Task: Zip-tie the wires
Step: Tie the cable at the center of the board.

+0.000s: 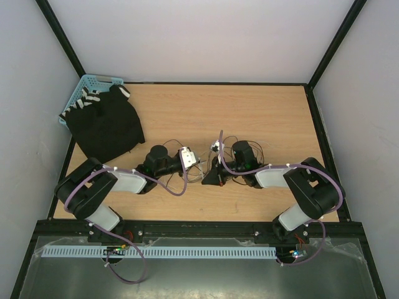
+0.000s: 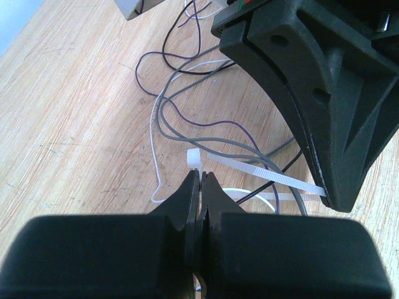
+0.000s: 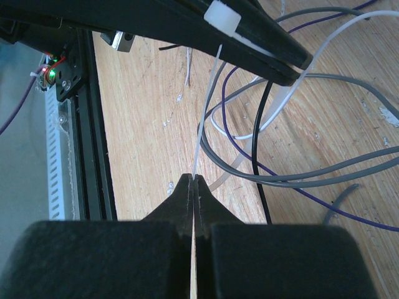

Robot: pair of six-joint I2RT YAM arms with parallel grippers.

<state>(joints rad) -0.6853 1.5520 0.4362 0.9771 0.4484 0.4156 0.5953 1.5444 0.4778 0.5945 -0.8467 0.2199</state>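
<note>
Wood bench (image 1: 249,112) open at far, right edges; black cloth (image 1: 109,124) far-left. Left end effector (image 2: 201,180), right end effector (image 3: 192,184) clamped on zip tie (image 2: 262,173) over wires (image 3: 266,156).

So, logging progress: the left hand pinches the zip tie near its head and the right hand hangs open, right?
Not quite. The right hand is shut, pinching the tail of the zip tie, as the right wrist view shows. The left hand does pinch it near its head.
</note>
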